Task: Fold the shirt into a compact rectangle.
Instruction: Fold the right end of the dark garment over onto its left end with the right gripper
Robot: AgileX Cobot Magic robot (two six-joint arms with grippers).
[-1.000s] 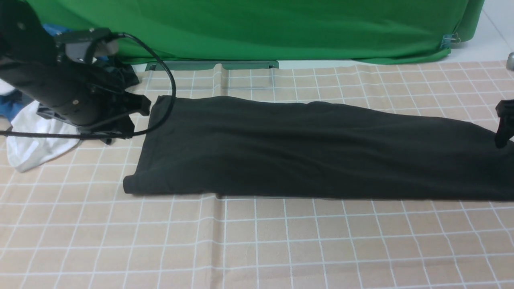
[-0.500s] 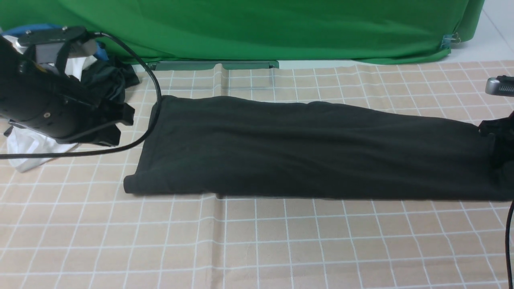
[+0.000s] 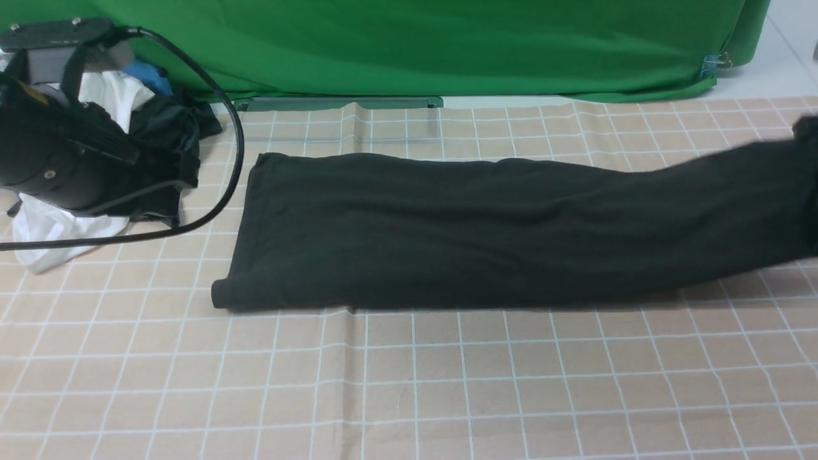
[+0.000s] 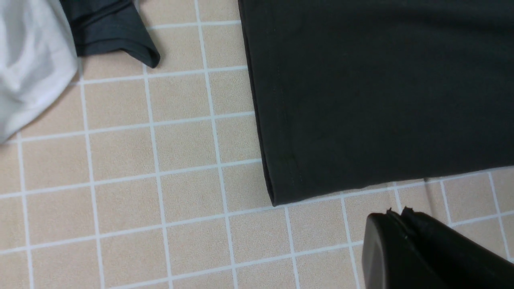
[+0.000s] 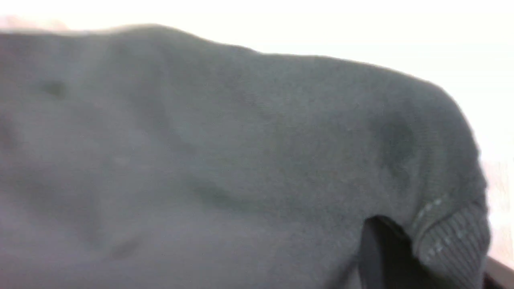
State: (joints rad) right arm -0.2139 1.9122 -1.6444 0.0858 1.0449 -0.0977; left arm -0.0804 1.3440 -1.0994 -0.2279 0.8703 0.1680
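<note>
Left tool [image 4: 395, 216]: jaws pressed together, empty, over bare counter [image 3: 409, 383] near a left-end corner of the shirt [image 3: 486, 230]. Shirt: black, folded into one long band across the counter, left end lying flat. Right end raised off the counter, fabric pinched in the right tool [image 5: 379, 257].

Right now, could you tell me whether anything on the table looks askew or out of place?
Only the shirt stands out: its right end hangs raised off the checked cloth while the rest lies flat. A crumpled clothes heap sits far left.
</note>
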